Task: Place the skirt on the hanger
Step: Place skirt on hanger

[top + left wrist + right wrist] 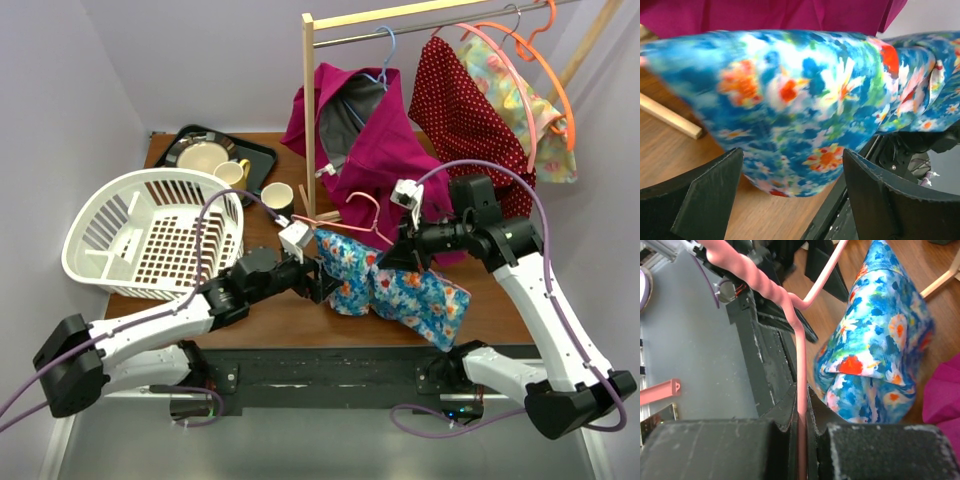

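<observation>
The blue floral skirt (395, 285) hangs in folds over the front of the table, its upper edge at the pink hanger (362, 213). My right gripper (392, 256) is shut on the hanger's thin pink bar (801, 365), with the skirt (880, 345) bunched just to its right. My left gripper (325, 285) is open at the skirt's left edge. In the left wrist view the skirt (805, 95) hangs just ahead of the black fingers (705, 195), which stand wide apart with only a bit of its lower edge between them.
A wooden clothes rack (309, 110) stands behind, with a magenta garment (370, 140), a red dotted garment (470, 110) and orange hangers (545, 60). A white basket (150, 235), a black tray (262, 158) and a mug (278, 198) sit to the left. The rack's wooden foot (670, 117) lies nearby.
</observation>
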{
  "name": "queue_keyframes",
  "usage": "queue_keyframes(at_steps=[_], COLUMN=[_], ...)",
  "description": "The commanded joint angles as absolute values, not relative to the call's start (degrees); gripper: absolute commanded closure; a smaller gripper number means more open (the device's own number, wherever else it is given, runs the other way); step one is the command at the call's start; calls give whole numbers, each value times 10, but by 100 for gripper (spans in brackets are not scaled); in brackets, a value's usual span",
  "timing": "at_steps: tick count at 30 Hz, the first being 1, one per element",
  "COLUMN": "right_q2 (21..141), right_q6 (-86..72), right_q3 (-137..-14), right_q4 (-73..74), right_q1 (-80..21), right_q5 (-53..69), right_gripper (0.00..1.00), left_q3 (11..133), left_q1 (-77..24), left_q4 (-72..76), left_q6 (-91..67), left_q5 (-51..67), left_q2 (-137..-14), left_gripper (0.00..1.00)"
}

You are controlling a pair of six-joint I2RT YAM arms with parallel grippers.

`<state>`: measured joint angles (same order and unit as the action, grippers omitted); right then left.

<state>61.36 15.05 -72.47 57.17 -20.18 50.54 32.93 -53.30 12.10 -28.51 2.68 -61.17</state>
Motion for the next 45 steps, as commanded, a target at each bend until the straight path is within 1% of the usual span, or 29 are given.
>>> queue_keyframes(at_steps=[1,4,6,7,9,10,11,12,13,15,19,23,27,29,31,32,34,36,37,39,41,42,43,44,45], right_q2=[617,617,613,613,607,607,606,605,604,600,596,592,588,588,584,578,571,556,550,540,543,552,555,559,562], right_q6=[136,134,134,134,134,134,134,134,134,134,143,163,185,202,214,214,211,200,184,175,183,192,194,195,196], right_q3=[-749,-751,-750,-751,-748,-747,-748,-746,-746,-744,-749,-758,-755,-758,-766,-768,-776,-778,-778,-781,-791,-800,-802,-800,-797], right_q4=[546,547,548,549,549,549,549,549,550,549,561,578,590,603,614,614,613,598,592,580,589,603,607,608,606], right_q1=[-203,-203,-203,-202,-203,-203,-203,-203,-202,-203,-202,-202,-201,-201,-202,-202,-202,-201,-200,-199,-198,-197,-197,-197,-197], right_q5=[544,550,551,551,553,553,551,553,553,551,523,490,487,497,505,498,474,455,427,418,457,480,513,520,523], right_gripper=[100,100,100,100,100,100,100,100,100,100,100,100,100,100,100,100,100,100,100,100,100,100,100,100,100], left_q3=[367,381,381,378,372,372,372,369,367,364,366,362,359,358,348,338,331,318,310,290,271,263,253,251,249], left_q1=[-552,-555,-555,-555,-555,-555,-554,-553,-551,-548,-540,-526,-486,-455,-432,-417,-412,-412,-411,-410,-403,-395,-379,-374,-374], left_q4=[184,187,197,211,221,223,223,223,225,222,165,90,25,-20,-19,-16,-25,-41,-47,-62,-112,-119,-111,-96,-64], left_q6=[-300,-308,-306,-303,-301,-299,-296,-295,-294,-293,-286,-281,-284,-285,-287,-288,-290,-297,-305,-332,-351,-356,-356,-356,-352], left_q5=[-16,-49,-57,-55,-53,-51,-48,-48,-47,-46,-45,-56,-46,-13,37,88,108,91,84,41,-30,-34,-9,12,28], left_q2=[-667,-697,-700,-700,-693,-691,-685,-682,-679,-664,-617,-517,-455,-454,-461,-472,-475,-451,-435,-387,-366,-368,-380,-389,-398], left_gripper=[14,17,27,43,60,74,81,93,98,99,100,100,100,100,100,100,100,100,100,100,100,100,100,100,85])
